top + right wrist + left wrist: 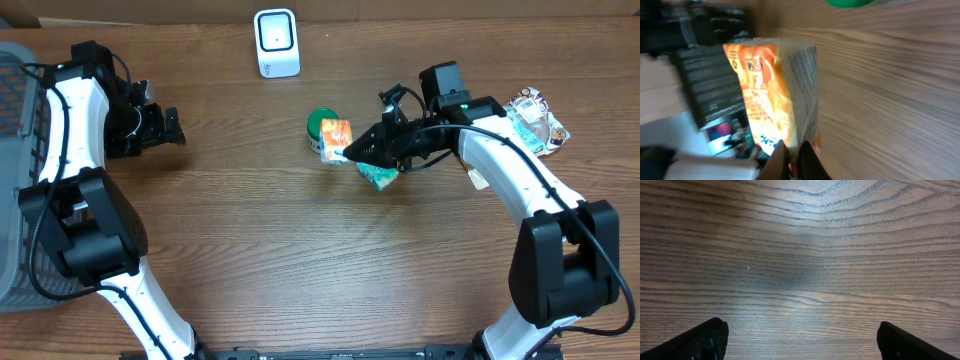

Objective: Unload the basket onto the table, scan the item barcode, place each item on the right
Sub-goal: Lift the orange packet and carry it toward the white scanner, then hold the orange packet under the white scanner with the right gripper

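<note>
Nearest of the things at mid-table, a teal pouch [380, 177] is seen lying under the right gripper [348, 151]. Just beyond it an orange snack packet [336, 138] is pinched by one edge, the gripper's fingers being pressed together on the foil. In the right wrist view the packet [771, 85] is shown rising from the dark fingertips [807, 162], with a finely printed side panel turned toward the wood. A green-lidded round container [321, 123] is set just behind the packet; whether the two touch cannot be told. At about the same depth on the left, the left gripper [173, 127] is held over the wooden table [800, 255], its fingers [702, 341] spread wide with nothing between them. A grey basket [15, 150] is placed at the left edge and crinkled wrapped items [535, 118] at the right. Farthest back, well apart from the packet, a white barcode scanner [276, 43] is stood.
</note>
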`<state>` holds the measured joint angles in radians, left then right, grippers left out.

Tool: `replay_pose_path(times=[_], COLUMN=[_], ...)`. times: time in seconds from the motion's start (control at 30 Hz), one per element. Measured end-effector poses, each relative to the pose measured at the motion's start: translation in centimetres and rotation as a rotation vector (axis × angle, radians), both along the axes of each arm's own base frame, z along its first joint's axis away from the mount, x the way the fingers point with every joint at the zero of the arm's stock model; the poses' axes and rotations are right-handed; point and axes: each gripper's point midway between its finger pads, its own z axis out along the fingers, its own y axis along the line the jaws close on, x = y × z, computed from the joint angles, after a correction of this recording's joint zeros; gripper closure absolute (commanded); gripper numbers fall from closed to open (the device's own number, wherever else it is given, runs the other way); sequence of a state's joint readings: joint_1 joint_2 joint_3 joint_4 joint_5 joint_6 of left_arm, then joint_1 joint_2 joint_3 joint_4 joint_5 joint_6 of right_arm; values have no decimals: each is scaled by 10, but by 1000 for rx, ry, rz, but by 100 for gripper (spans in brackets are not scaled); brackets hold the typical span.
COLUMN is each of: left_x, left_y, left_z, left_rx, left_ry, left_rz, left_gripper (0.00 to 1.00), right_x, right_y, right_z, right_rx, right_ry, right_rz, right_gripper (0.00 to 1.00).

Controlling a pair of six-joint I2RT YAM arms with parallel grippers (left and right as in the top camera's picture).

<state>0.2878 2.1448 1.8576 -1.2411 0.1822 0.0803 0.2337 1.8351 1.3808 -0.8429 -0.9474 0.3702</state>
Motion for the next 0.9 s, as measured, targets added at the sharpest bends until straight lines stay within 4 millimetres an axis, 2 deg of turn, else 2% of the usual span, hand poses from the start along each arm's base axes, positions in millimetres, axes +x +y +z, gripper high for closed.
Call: replay_pose_path(times=[0.07,0.13,0.2,0.33,0.47,0.53,0.63,0.8,0.9], left_x=[0,0,0,0,0,0,0,0,0], left_y=[0,0,0,0,0,0,0,0,0], left_z=[0,0,0,0,0,0,0,0,0], left_rx=[0,0,0,0,0,0,0,0,0], left_ry=[0,0,0,0,0,1,0,0,0], left_rz=[0,0,0,0,0,0,0,0,0], left_gripper=[1,1,0,0,0,0,1,0,1], right_x=[0,8,25,69,107,121,154,218,244], right_y=[-5,-10,-14,-16,4,15,30,55,69], right_z=[0,10,32,95,156,165,160,113,87], right_rx=[-107,-202,-321,-534,-644,-683,-766,-939,-1054], right_ry=[11,-28,-130,-434,-747,-847,-985,-1203,-1358], right_rz=[-16,-34,-64,-189,-327,-363,-407,-415,-341], right_gripper=[96,96,96,96,96,96,96,96,96])
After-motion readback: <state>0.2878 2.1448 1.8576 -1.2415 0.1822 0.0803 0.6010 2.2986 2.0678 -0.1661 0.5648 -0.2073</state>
